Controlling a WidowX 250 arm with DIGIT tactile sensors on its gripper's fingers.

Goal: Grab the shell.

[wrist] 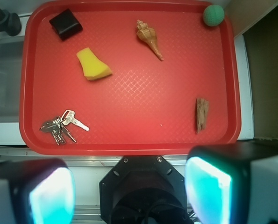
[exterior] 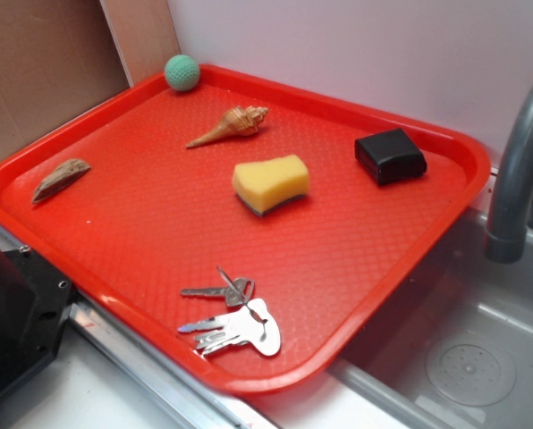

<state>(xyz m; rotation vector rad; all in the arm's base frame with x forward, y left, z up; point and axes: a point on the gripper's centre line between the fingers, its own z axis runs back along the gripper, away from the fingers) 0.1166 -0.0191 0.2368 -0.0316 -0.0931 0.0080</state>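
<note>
The small tan-orange spiral shell [exterior: 231, 125] [wrist: 149, 38] with a ridged head and long pointed tail lies flat on the red textured plastic tray [exterior: 356, 268] [wrist: 129, 93], in its far half, touching nothing. Beside it, nearer the tray's middle, sits a yellow sponge block [exterior: 270, 183] [wrist: 93, 65]. A green knitted ball [exterior: 182, 72] [wrist: 213, 15] rests against the tray's far corner rim. A black box-shaped object [exterior: 390, 155] [wrist: 66, 24] lies well apart, by the sink-side edge. A flat brown-grey sliver [exterior: 60, 179] [wrist: 202, 114] lies near the opposite edge. A bunch of silver keys [exterior: 232, 320] [wrist: 62, 126] sits near the front rim. The grey faucet [exterior: 517, 170] stands beside the tray, over the sink.

My gripper [wrist: 129, 189] hangs off the tray, at its near side, jaws spread wide, holding nothing; both fingers [wrist: 208, 191] glow pale teal in the wrist view.
</note>
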